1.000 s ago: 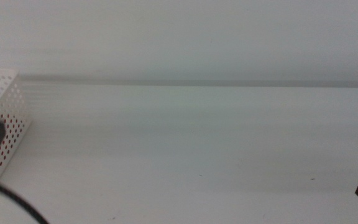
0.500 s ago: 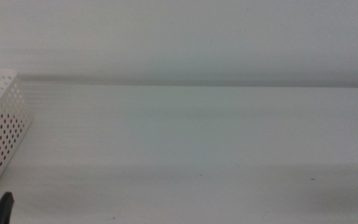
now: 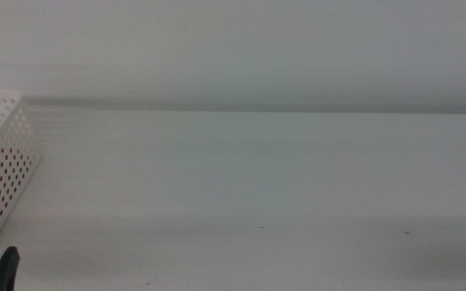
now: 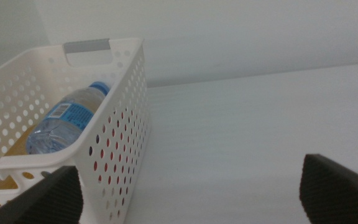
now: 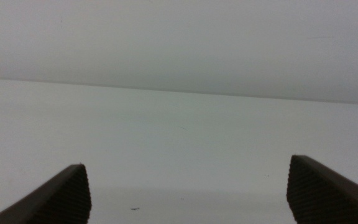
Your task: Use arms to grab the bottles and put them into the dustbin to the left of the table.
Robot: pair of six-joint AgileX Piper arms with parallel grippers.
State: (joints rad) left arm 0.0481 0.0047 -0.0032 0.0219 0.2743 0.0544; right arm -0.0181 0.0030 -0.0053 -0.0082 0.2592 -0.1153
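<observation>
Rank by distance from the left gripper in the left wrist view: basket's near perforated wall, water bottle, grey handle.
Left gripper, open beside the basket:
1. Near perforated wall, right by one jaw.
2. Water bottle, lying inside the basket.
3. Grey handle, on the basket's far end wall.

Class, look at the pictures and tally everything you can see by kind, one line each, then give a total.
Water bottles, lying inside the basket: 1
White perforated baskets: 1
Left gripper, fingers wide apart: 1
Right gripper, fingers wide apart: 1
White tables: 1
Total: 5
</observation>
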